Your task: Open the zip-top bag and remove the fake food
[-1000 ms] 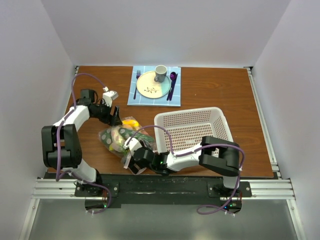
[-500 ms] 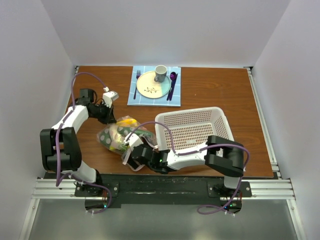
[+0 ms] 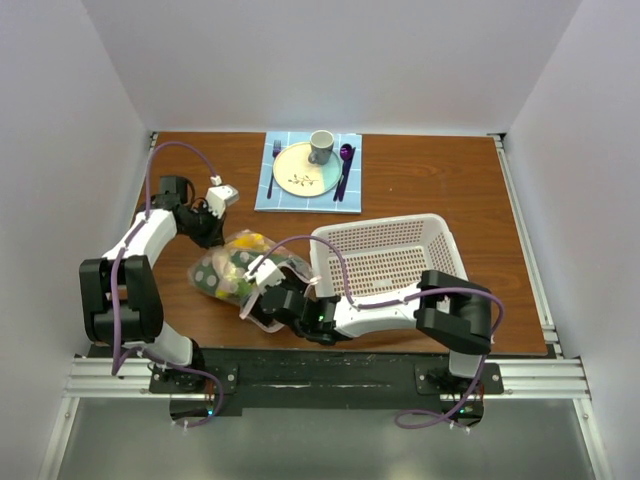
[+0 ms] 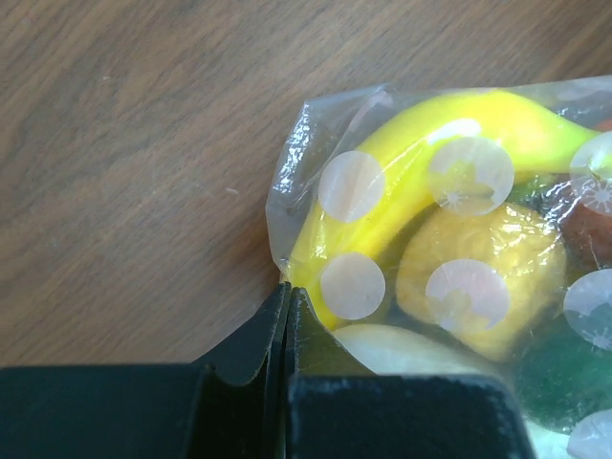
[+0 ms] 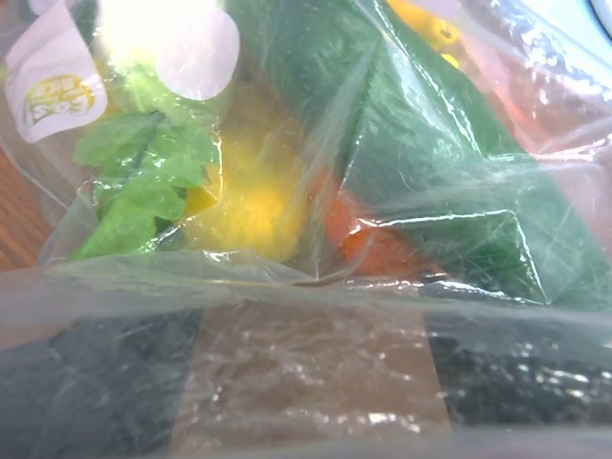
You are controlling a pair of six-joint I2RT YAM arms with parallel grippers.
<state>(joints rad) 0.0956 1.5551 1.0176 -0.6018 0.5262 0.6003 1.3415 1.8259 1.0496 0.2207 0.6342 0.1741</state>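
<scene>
The zip-top bag (image 3: 235,265) lies on the wood left of centre, clear with pale dots, full of fake food. In the left wrist view a yellow banana (image 4: 430,143) and a lemon (image 4: 497,258) press against the film. My left gripper (image 3: 218,236) is at the bag's far-left corner, its jaws shut (image 4: 287,292) on the plastic edge there. My right gripper (image 3: 262,300) is at the bag's near edge, open (image 5: 311,382), with the film draped over both dark fingers (image 5: 86,382). Behind the film I see a green cucumber (image 5: 430,163), something orange (image 5: 382,249) and a leafy green piece (image 5: 143,172).
A white perforated basket (image 3: 375,225) stands right of the bag, close to my right arm. At the back a blue placemat (image 3: 352,195) carries a plate (image 3: 305,170), a cup (image 3: 321,146) and cutlery. White walls close in the table's sides.
My left gripper has shut on the bag's corner. The bag has shifted slightly back and left. My right gripper has risen and moved slightly back.
</scene>
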